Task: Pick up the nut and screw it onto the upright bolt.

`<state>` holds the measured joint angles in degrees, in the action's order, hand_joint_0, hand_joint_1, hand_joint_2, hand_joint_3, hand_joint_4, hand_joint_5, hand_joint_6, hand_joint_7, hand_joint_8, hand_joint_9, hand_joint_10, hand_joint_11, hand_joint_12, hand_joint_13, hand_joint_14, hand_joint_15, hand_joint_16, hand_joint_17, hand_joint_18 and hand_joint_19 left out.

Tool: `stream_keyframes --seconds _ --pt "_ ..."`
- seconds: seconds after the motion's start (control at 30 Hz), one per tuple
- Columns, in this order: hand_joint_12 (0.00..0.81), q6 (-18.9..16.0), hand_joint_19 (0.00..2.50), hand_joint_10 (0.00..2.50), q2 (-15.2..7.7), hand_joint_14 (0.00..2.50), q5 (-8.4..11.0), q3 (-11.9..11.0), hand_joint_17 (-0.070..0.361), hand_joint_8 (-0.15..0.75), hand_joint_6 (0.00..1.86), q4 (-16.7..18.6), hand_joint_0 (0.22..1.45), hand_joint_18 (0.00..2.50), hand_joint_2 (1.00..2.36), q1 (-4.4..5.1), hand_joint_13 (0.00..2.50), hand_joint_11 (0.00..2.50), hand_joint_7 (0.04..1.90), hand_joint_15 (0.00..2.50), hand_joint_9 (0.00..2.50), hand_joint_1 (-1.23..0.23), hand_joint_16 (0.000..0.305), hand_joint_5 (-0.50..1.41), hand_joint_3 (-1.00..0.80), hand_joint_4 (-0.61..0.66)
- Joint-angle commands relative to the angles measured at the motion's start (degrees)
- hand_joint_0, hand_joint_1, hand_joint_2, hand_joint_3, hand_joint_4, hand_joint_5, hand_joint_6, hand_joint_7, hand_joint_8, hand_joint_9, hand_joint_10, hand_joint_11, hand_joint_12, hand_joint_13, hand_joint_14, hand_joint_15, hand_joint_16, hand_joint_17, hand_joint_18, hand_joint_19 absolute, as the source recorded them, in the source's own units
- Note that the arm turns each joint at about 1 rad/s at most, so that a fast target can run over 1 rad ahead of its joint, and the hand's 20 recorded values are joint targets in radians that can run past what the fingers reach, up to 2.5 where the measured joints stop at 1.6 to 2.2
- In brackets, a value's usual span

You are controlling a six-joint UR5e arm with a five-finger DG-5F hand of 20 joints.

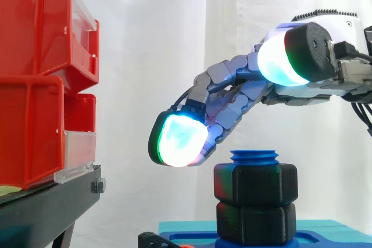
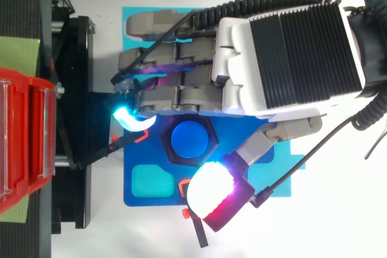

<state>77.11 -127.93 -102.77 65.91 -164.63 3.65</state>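
Nearest to where I stand, the thumb pad glows white and cyan, held high at about one o'clock above the nut. It belongs to the hand, which reaches in from three o'clock and hangs over the work with nothing in its hold. The fingers are loosely bent and spread well apart from the thumb. A finger pad droops at about ten o'clock of the nut, close to its upper edge; I cannot tell whether anything touches.

Looking down from above, that finger pad lies at ten o'clock of the nut and the thumb pad at five o'clock, so the two straddle it. To me that reads as a stance for closing across the hex flats and giving a twist.

The nut itself sits on the bolt, with blue thread showing above it. It rests against a second black hex piece below. The bolt stands upright from a blue base plate, which I take to be there to keep it from turning. With the nut this far down, I judge the threading nearly or wholly done.

Red bins sit on a black stand at nine o'clock, well apart.
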Motion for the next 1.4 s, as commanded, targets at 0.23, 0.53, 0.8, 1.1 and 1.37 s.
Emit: stream_keyframes --seconds 0.23,0.53,0.8,1.1,1.37 --pt "0.302 -0.03 0.0 0.0 0.05 0.0 0.02 0.18 0.076 0.271 0.5 -0.87 0.5 0.09 1.0 0.39 0.43 0.0 1.0 0.0 0.73 -0.12 0.034 -0.04 -0.5 0.29" --pt "0.298 -0.03 0.0 0.0 0.05 0.0 0.02 1.59 0.072 0.274 0.5 -0.6 0.51 0.11 1.0 0.39 0.46 0.0 1.1 0.0 0.77 -0.14 0.032 -0.03 -0.5 0.31" --pt "0.294 -0.03 0.0 0.0 0.05 0.0 -0.07 1.59 0.068 0.283 0.5 -0.51 0.52 0.14 1.0 -0.05 0.49 0.0 1.22 0.0 0.82 -0.16 0.03 -0.01 -0.5 0.32" --pt "0.288 -0.03 0.0 0.0 -0.04 0.0 -0.07 1.59 0.066 0.29 0.6 -0.78 0.52 0.17 1.0 -0.58 0.52 0.0 1.09 0.0 0.87 -0.2 0.029 -0.02 -0.5 0.3" --pt "0.281 -0.03 0.0 0.0 0.05 0.0 -0.24 1.59 0.063 0.293 0.62 -0.78 0.52 0.21 1.0 -0.93 0.56 0.0 1.1 0.0 0.92 -0.22 0.028 -0.01 -0.5 0.26"
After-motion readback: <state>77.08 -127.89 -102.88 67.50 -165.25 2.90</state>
